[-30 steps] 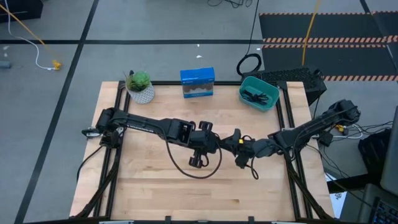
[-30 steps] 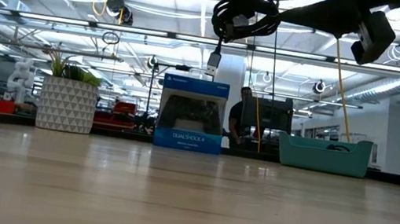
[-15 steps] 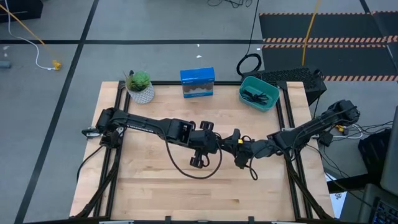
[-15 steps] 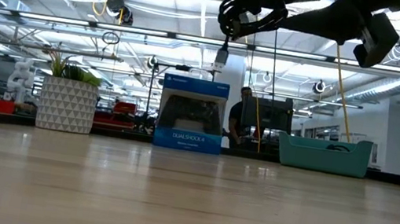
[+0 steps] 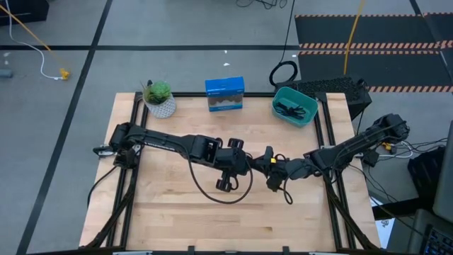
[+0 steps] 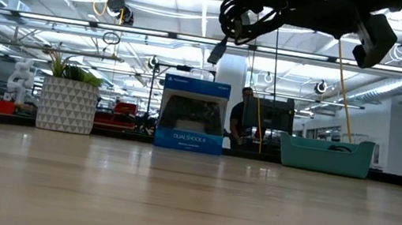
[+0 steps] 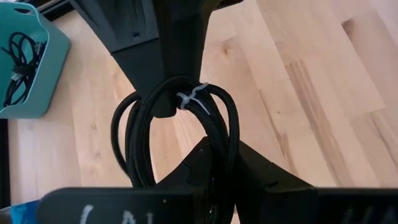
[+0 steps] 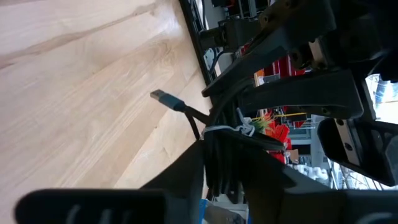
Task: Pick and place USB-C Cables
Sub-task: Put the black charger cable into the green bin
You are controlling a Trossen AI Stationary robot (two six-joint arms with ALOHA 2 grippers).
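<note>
A black USB-C cable bundle (image 7: 219, 127), tied with a white zip tie (image 7: 191, 97), hangs in the air between my two grippers above the table's middle. In the low view the bundle (image 6: 250, 10) is high up and its plug end (image 6: 216, 51) dangles slanted. My left gripper (image 5: 248, 164) comes from the left and my right gripper (image 5: 266, 163) from the right; both are shut on the bundle. More black cables (image 5: 287, 108) lie in the teal bin (image 5: 306, 117). No blue-purple cable shows. My left gripper pinches the bundle's strands (image 7: 214, 177) between its two fingers at the end away from the zip tie; the bundle is lifted clear of the table. My right gripper pinches the bundle beside the zip tie (image 8: 231, 129), fingers lying across the strands; the plug end (image 8: 165, 98) sticks out free.
A big black cable loop (image 5: 212, 195) hangs from my left arm. Along the far edge stand a potted plant (image 5: 160, 99), a blue box (image 5: 225, 94) and the teal bin. Bare wood lies toward the near edge.
In the low view the bundle has stayed at about the same height. Its dangling plug end has swung from hanging straight down to a slant.
</note>
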